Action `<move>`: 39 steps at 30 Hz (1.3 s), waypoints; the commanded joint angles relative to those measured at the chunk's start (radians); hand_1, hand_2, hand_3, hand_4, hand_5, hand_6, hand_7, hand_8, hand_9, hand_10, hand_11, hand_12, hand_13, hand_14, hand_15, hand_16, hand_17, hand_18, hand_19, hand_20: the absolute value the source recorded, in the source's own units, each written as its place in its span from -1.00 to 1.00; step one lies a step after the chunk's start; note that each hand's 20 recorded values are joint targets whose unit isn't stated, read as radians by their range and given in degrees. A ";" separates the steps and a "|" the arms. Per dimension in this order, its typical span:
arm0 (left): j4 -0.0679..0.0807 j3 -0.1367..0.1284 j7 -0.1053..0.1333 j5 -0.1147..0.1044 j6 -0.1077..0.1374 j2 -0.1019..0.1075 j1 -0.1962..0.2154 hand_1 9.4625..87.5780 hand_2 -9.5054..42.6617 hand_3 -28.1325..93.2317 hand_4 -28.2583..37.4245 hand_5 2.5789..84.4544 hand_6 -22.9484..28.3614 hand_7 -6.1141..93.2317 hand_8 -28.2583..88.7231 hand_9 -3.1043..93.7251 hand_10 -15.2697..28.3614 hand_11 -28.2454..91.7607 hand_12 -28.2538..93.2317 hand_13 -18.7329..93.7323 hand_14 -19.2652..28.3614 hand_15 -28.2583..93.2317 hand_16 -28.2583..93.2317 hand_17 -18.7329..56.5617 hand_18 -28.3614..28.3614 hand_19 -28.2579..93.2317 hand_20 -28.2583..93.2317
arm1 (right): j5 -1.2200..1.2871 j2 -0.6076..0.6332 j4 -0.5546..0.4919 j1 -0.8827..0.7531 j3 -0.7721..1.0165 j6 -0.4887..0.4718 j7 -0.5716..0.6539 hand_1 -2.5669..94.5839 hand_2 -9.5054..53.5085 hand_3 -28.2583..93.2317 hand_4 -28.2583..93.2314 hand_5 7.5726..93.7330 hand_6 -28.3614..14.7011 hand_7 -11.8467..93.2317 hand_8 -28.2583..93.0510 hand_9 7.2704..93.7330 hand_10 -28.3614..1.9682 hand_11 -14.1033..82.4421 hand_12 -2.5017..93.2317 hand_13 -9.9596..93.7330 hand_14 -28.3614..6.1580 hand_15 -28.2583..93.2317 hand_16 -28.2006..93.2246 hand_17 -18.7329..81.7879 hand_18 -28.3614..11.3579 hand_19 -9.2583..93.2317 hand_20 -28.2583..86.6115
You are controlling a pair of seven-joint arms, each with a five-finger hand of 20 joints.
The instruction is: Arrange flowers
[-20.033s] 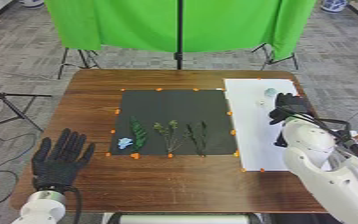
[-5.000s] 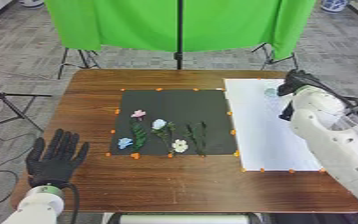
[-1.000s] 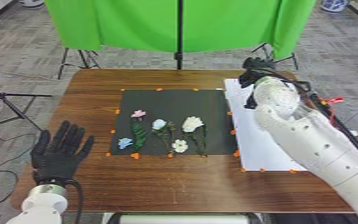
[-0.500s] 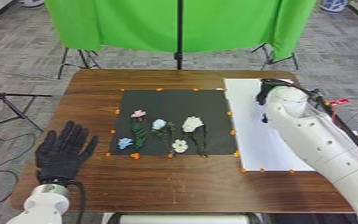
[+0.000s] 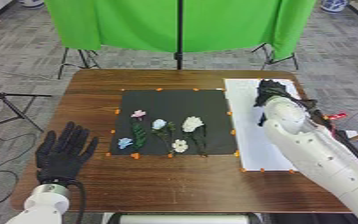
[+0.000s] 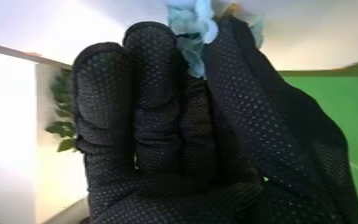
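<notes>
1. Head view: on the counter, the black mat bears a blue flower in its near left corner, a pink flower above a green fern, and a bluish-white flower, small white flower and large white flower farther right.
2. Same view: left of the mat, the left robot hand is open, fingers straight; right of it, the right robot hand is over the white sheet.
3. Right wrist view: the right robot hand is nearly closed, pinching a pale blue flower between thumb and fingers.
</notes>
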 commanded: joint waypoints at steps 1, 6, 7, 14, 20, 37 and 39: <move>0.000 -0.013 0.010 -0.007 -0.001 -0.009 0.028 -0.53 -0.07 0.72 -1.00 0.01 0.17 -0.37 -0.74 -0.09 0.39 0.03 -0.30 -0.08 0.45 0.35 -0.65 -0.63 0.54 0.14 -0.20 | 0.012 0.125 -0.364 -0.153 0.037 0.064 -0.078 0.37 -1.00 0.58 -1.00 0.43 0.28 -0.06 -0.37 0.65 0.15 -0.35 0.07 0.56 0.38 0.18 0.18 0.33 -0.32 0.70 -0.01; 0.010 -0.009 0.009 -0.003 -0.020 -0.012 0.015 -0.53 -0.09 0.72 -1.00 0.00 0.17 -0.37 -0.74 -0.10 0.39 0.03 -0.30 -0.08 0.44 0.35 -0.64 -0.63 0.54 0.14 -0.20 | 0.046 0.121 -0.484 -0.257 0.097 0.042 -0.089 0.35 -1.00 0.58 -1.00 0.43 0.26 -0.08 -0.35 0.65 0.12 -0.35 0.07 0.55 0.33 0.19 0.19 0.28 -0.42 0.74 0.01; 0.010 -0.009 0.007 -0.004 -0.019 -0.010 0.015 -0.53 -0.09 0.72 -1.00 0.00 0.17 -0.37 -0.74 -0.10 0.39 0.02 -0.30 -0.08 0.44 0.35 -0.64 -0.63 0.54 0.14 -0.20 | 0.038 0.125 -0.505 -0.280 0.101 0.044 -0.092 0.35 -1.00 0.58 -1.00 0.43 0.26 -0.08 -0.35 0.65 0.11 -0.35 0.07 0.55 0.32 0.19 0.18 0.27 -0.43 0.74 0.01; 0.016 0.003 0.002 -0.010 0.002 -0.024 0.010 -0.53 -0.09 0.72 -1.00 0.00 0.17 -0.37 -0.74 -0.10 0.39 0.02 -0.30 -0.08 0.43 0.35 -0.64 -0.63 0.54 0.14 -0.20 | -0.037 0.075 -0.496 -0.273 -0.004 0.034 -0.120 0.35 -1.00 0.57 -1.00 0.44 0.25 -0.09 -0.34 0.65 0.11 -0.35 0.07 0.54 0.31 0.21 0.17 0.24 -0.47 0.77 0.02; 0.015 0.004 0.003 -0.015 0.042 -0.018 -0.003 -0.53 -0.08 0.71 -1.00 0.01 0.17 -0.36 -0.74 -0.09 0.39 0.03 -0.30 -0.07 0.44 0.35 -0.64 -0.63 0.54 0.14 -0.20 | -0.051 0.065 -0.495 -0.274 -0.020 -0.012 -0.120 0.35 -1.00 0.57 -1.00 0.44 0.25 -0.10 -0.35 0.65 0.10 -0.35 0.07 0.53 0.30 0.22 0.16 0.24 -0.48 0.77 0.02; -0.004 -0.004 0.028 -0.064 0.108 -0.014 0.013 -0.54 -0.07 0.73 -1.00 -0.09 0.16 -0.33 -0.76 -0.15 0.37 0.06 -0.31 -0.08 0.44 0.37 -0.65 -0.63 0.53 0.15 -0.20 | 0.001 0.095 -0.607 -0.380 0.079 -0.176 -0.115 0.03 -1.00 0.70 -1.00 0.12 0.04 -0.41 -0.71 0.11 -0.43 -0.36 -0.55 0.24 -0.25 0.38 -0.14 0.08 -0.69 0.80 0.01; -0.002 -0.003 0.025 -0.064 0.107 -0.012 0.012 -0.55 -0.08 0.73 -1.00 -0.09 0.16 -0.32 -0.76 -0.15 0.37 0.06 -0.31 -0.08 0.44 0.38 -0.65 -0.63 0.53 0.15 -0.20 | 0.019 0.101 -0.623 -0.388 0.088 -0.170 -0.108 0.00 -1.00 0.69 -1.00 0.08 0.02 -0.44 -0.70 0.07 -0.47 -0.38 -0.56 0.21 -0.27 0.38 -0.16 0.07 -0.71 0.80 0.01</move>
